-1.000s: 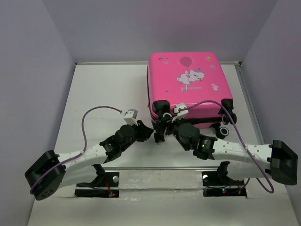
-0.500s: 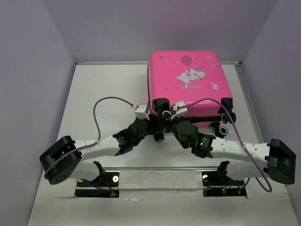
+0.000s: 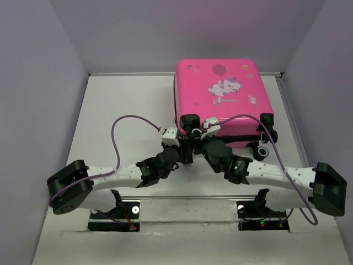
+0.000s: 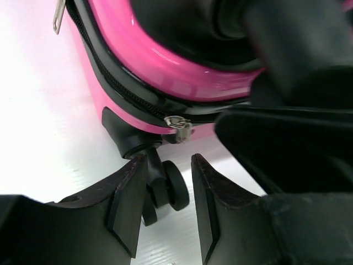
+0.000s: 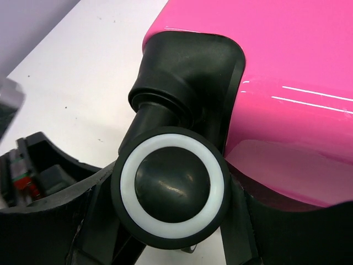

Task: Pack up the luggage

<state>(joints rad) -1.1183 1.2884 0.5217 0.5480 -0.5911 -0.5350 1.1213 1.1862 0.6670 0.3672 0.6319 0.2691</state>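
Jaws parted around luggage [image 3: 220, 94] wheels [image 5: 168, 190]

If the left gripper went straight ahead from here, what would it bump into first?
Most likely the small black wheel at the luggage corner. It sits just ahead, in line with the gap between the left gripper fingers, though depth is hard to judge.

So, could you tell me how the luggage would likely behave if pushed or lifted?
The luggage lies flat on its broad face, so it will probably slide rather than tip or roll. Its glossy shell looks stiff and likely slippery to pinch. A wheel is easier to grab, but may swivel.
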